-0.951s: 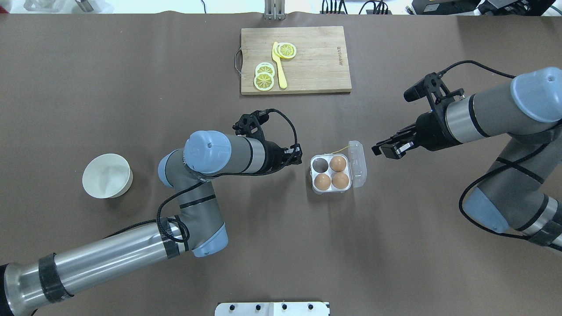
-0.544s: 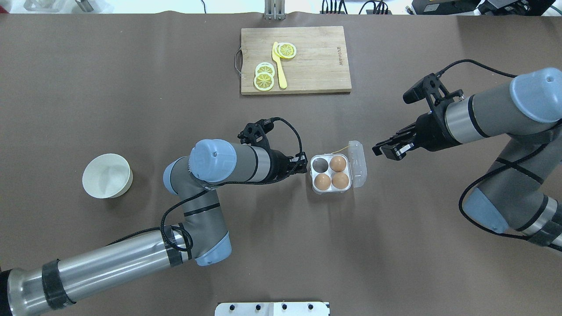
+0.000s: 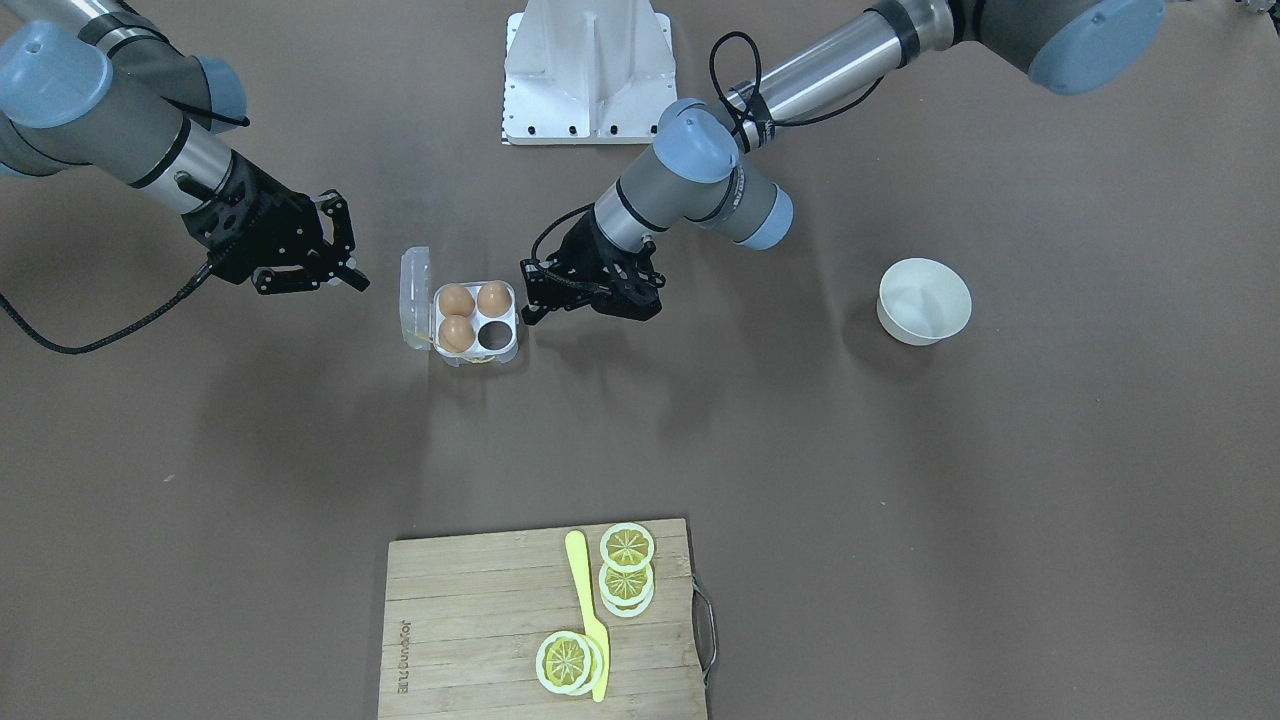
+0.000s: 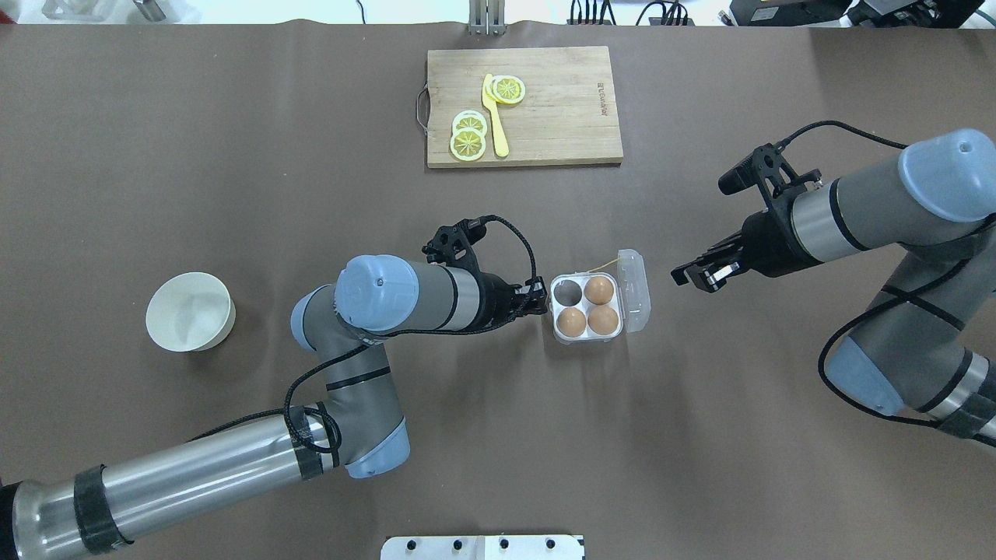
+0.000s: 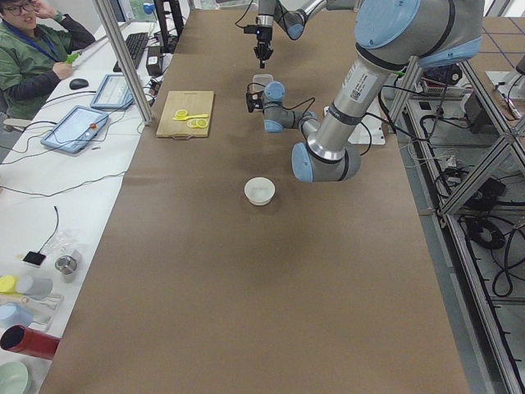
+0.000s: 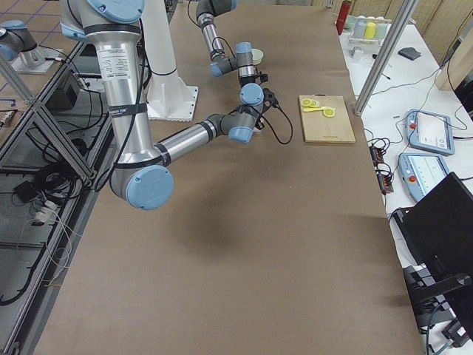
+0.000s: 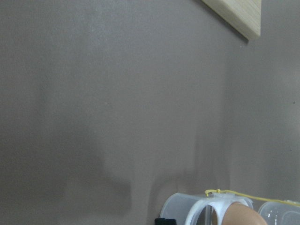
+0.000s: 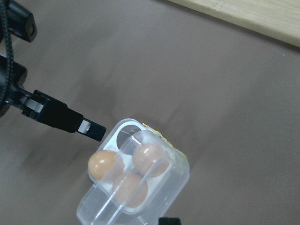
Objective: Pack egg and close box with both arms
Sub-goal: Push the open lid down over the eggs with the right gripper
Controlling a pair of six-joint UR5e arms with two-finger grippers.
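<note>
1. Box (image 3: 475, 318) stands open on the table (image 3: 900, 500) in the front-facing view. Three brown eggs (image 3: 457, 300) fill three cells, and the cell nearest the left gripper (image 3: 527, 294) is vacant. That gripper's tip is just beside the box wall; it is shut. The right gripper (image 3: 350, 258), jaws shut and holding nothing, hangs beyond the lid (image 3: 413, 298).
2. Overhead, the lid is raised on the box's right side, with the right gripper near it and shut. The white bowl (image 4: 191, 311) sits well to the left.
3. The side views are too small to judge either gripper.
4. The left wrist view shows mostly bare table, with a corner of the board, the box rim and one egg.
5. In the right wrist view the eggs show through the clear lid.
</note>
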